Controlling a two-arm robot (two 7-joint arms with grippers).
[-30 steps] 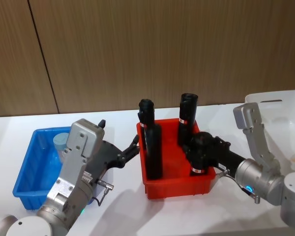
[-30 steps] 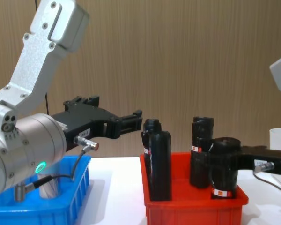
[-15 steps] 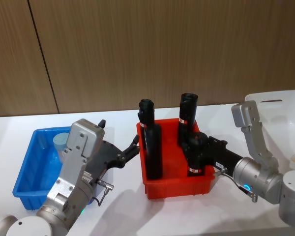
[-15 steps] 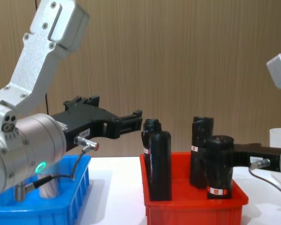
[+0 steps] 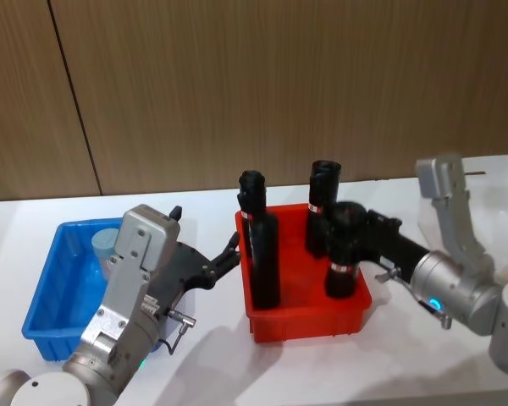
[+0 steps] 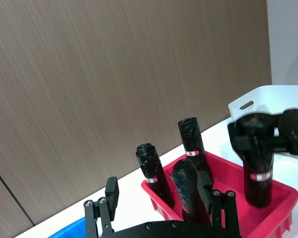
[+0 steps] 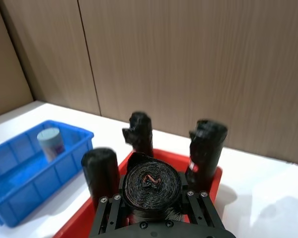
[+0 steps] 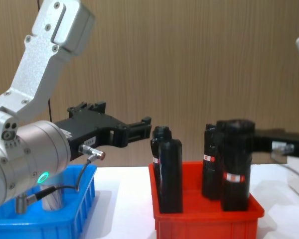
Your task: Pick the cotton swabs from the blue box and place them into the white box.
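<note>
Four black wrapped rolls (image 5: 263, 254) with red-white labels are seen upright in a red bin (image 5: 309, 321) on the white table (image 5: 212, 355); a wood-panelled wall (image 5: 237, 85) rises behind the bin.

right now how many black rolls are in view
4 black rolls, all in the red bin: two at its left side, one behind the other; one at the right rear; one gripped by the right gripper. None seems hidden.

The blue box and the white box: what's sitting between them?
In the head view, a red bin of tall black rolls sits between the blue box and white box. The right gripper clamps one roll there.
</note>
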